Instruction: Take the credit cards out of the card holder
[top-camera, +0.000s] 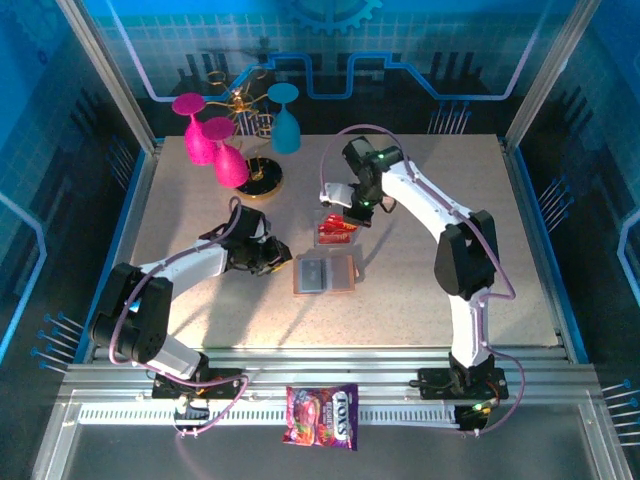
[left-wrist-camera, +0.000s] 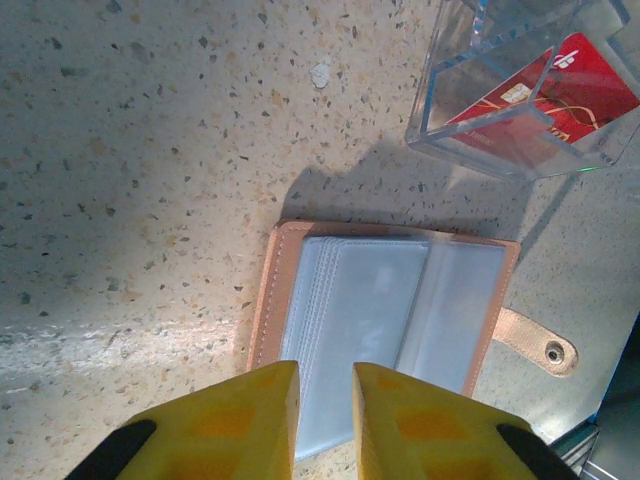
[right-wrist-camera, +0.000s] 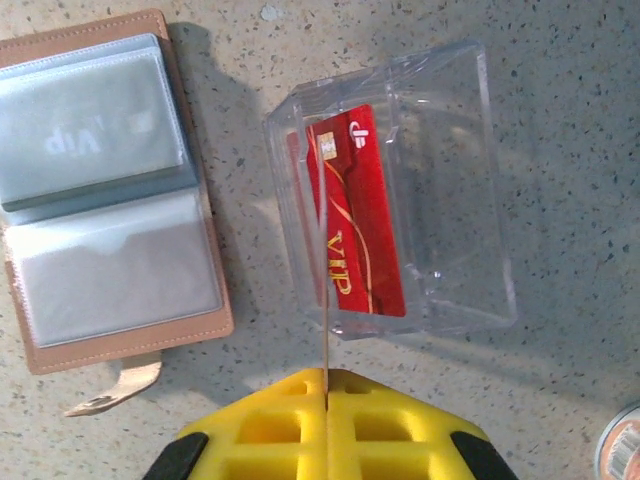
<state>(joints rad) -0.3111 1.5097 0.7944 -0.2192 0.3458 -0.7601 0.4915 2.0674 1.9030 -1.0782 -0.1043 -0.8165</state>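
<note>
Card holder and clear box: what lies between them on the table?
Nothing: bare, shadowed table separates the card holder from the clear box, in the right wrist view.

Top view: bright, even overhead light with a blue cast off the enclosure walls. Soft shadows on the table (top-camera: 420, 300) beside the arms.
Left wrist: bright streak across the tabletop at left, dark shadow just above the card holder (left-wrist-camera: 385, 300). The left gripper (left-wrist-camera: 326, 370) is soft (too close to focus).
Right wrist: sharp. Glare on the clear box (right-wrist-camera: 460, 200), shadow to its left.
</note>
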